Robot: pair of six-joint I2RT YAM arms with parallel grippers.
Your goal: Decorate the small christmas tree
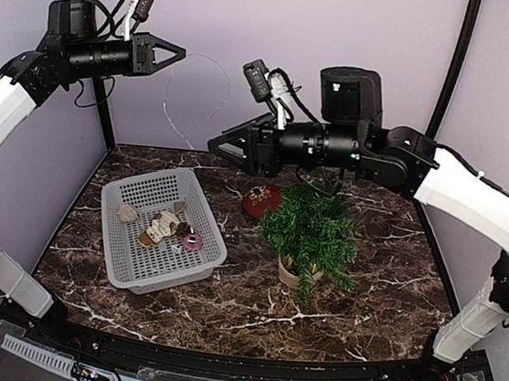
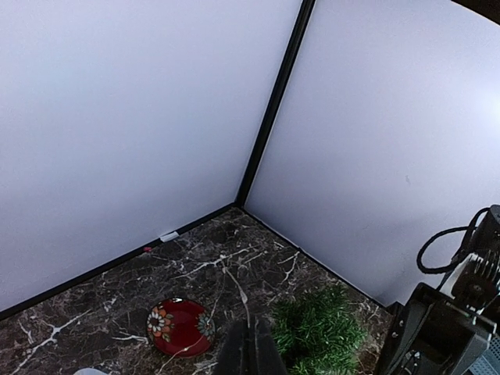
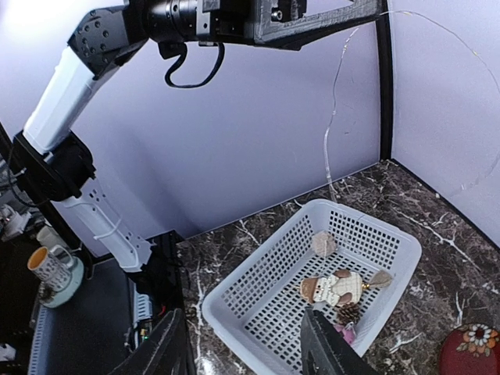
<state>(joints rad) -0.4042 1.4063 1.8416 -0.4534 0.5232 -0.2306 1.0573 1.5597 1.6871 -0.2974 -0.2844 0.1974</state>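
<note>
The small christmas tree stands in its beige pot right of centre; its top also shows in the left wrist view. My left gripper is raised high at the back left, shut on a thin light wire that loops and hangs toward the table. In the left wrist view the wire runs out from between the closed fingertips. My right gripper hovers left of the tree near the wire's lower end, open with nothing between its fingers. The wire dangles ahead of it.
A grey plastic basket sits left of centre, holding a small figure ornament, a pine cone and other trinkets. A red flowered plate lies behind the tree. Enclosure walls and black corner posts border the table.
</note>
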